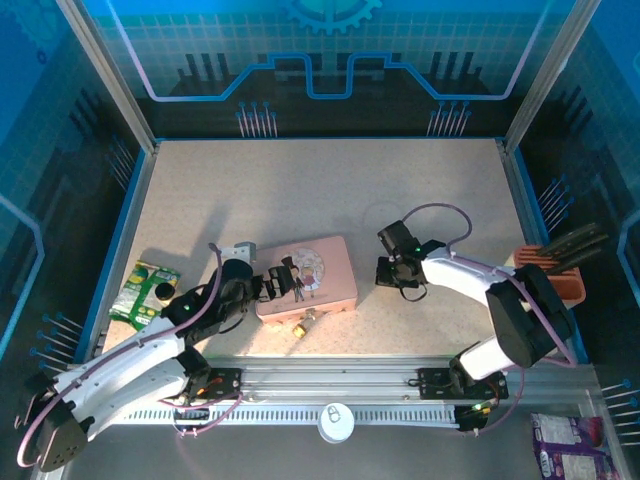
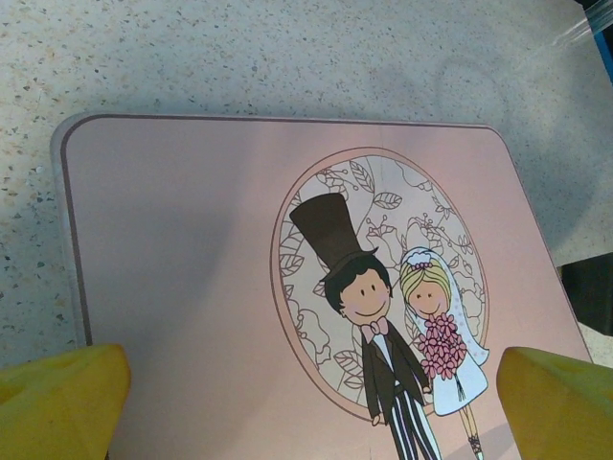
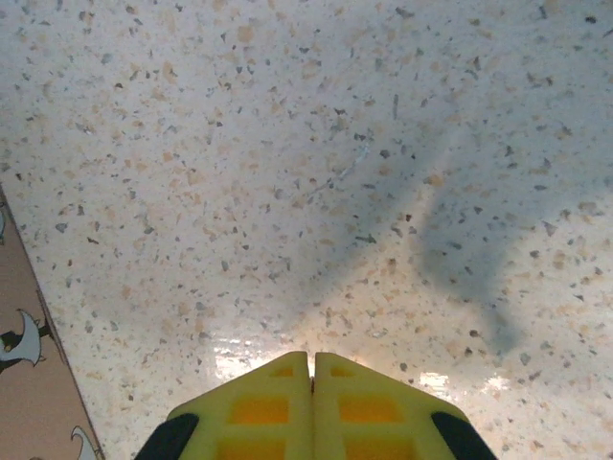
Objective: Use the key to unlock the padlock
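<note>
Padlock point(image 1: 306, 322): one, tiny, brass-yellow body with a thin silver shackle; lies on its side on the speckled table point(image 1: 300, 190), set diagonally, just beside the near long edge of the pink tin point(image 1: 330, 285); shackle state too small to tell

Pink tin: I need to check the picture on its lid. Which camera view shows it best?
Left wrist view: the pink tin is close, its bride-and-groom picture sharp. The top external view shows the tin small; the right wrist view catches a sliver.
</note>
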You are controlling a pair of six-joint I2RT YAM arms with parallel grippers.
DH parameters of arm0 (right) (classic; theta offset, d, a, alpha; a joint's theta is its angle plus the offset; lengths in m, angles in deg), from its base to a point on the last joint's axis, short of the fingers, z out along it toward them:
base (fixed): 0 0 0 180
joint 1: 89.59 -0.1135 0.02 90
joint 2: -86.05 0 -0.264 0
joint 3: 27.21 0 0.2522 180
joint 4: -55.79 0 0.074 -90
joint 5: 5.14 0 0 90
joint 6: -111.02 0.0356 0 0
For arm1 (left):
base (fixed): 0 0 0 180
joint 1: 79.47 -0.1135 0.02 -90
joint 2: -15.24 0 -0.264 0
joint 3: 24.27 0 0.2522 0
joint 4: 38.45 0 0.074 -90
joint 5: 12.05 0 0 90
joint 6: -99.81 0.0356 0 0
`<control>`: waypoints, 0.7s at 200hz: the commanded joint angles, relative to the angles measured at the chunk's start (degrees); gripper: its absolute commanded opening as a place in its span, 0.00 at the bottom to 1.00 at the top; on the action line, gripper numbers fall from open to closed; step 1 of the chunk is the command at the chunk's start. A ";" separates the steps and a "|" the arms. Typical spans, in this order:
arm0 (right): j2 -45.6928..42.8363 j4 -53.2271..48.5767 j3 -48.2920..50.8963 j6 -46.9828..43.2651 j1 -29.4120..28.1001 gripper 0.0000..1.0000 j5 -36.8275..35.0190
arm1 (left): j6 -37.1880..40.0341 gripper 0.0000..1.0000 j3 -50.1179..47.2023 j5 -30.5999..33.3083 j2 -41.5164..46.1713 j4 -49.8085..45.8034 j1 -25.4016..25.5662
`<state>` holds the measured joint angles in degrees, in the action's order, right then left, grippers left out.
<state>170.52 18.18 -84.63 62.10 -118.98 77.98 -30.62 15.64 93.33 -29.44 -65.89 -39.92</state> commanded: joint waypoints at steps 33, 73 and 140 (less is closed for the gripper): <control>-13.25 5.44 4.16 4.17 2.30 0.03 8.80 | 1.34 0.99 2.24 -3.75 -2.09 1.92 0.52; -23.81 15.45 9.08 14.91 3.71 0.00 15.64 | 4.07 0.99 2.76 -7.29 -4.41 8.33 2.30; -30.80 40.27 16.68 36.15 2.13 0.00 18.70 | 14.75 0.99 3.68 -9.84 -10.62 24.74 10.44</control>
<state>141.58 46.85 -68.41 88.68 -115.81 95.45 -23.51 17.19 84.83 -38.58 -50.96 -32.55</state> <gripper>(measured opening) 0.064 0.991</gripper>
